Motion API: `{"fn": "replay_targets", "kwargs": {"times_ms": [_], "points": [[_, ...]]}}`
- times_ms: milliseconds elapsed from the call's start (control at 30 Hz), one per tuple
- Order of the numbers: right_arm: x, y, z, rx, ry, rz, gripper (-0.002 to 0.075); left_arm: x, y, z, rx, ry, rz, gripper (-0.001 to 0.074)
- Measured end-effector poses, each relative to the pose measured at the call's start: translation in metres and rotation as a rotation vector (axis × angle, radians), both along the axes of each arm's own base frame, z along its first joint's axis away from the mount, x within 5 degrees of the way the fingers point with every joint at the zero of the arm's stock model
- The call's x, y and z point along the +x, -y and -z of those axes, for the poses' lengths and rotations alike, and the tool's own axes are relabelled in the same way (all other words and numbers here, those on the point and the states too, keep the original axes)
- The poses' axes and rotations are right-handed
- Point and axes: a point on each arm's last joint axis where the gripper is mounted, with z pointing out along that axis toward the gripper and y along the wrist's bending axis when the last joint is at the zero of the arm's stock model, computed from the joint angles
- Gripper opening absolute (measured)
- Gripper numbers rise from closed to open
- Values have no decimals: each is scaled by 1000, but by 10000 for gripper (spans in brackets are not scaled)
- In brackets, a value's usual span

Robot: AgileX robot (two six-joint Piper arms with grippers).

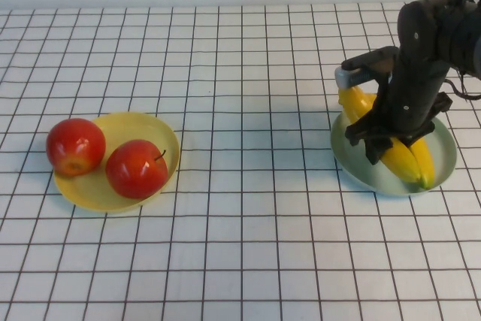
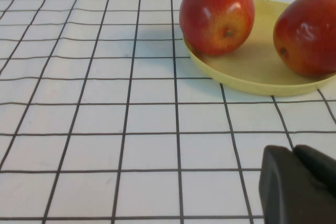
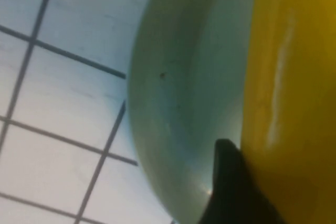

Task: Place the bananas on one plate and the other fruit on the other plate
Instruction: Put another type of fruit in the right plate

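The bananas [image 1: 409,163] lie in the pale blue-green plate [image 1: 353,163] at the right, one end sticking out over its far rim. My right gripper [image 1: 391,144] is down over them, its fingers closed against the sides of one. In the right wrist view one dark finger [image 3: 231,187] presses on the yellow banana [image 3: 294,77] above the plate [image 3: 184,77]. Two red apples [image 1: 75,146] [image 1: 136,168] sit on the pale yellow plate [image 1: 161,133] at the left. My left gripper [image 2: 294,150] is shut and empty, low over the table near the yellow plate [image 2: 252,72] and apples [image 2: 217,14] [image 2: 307,32].
The table is covered by a white cloth with a black grid [image 1: 240,73]. The right arm's dark body [image 1: 428,43] rises above the blue-green plate. The left arm does not show in the high view.
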Motion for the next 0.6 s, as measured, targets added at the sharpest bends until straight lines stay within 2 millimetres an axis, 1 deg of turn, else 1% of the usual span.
{"fn": "replay_targets", "kwargs": {"times_ms": [100, 133, 267, 300, 367, 433, 467, 533, 600], "points": [[4, 6, 4, 10, 22, 17, 335, 0, 0, 0, 0, 0, 0, -1], [5, 7, 4, 14, 32, 19, 350, 0, 0, 0, 0, 0, 0, -1], [7, 11, 4, 18, 43, 29, 468, 0, 0, 0, 0, 0, 0, -1], [8, 12, 4, 18, 45, 28, 486, 0, 0, 0, 0, 0, 0, -1], [7, 12, 4, 17, 42, 24, 495, 0, 0, 0, 0, 0, 0, -1], [6, 13, 0, 29, 44, 29, 476, 0, 0, 0, 0, 0, 0, -1], [4, 12, -5, 50, 50, 29, 452, 0, 0, 0, 0, 0, 0, -1], [-1, 11, -21, 114, 114, 34, 386, 0, 0, 0, 0, 0, 0, -1], [-14, 11, -50, 214, 250, 46, 284, 0, 0, 0, 0, 0, 0, -1]]}}
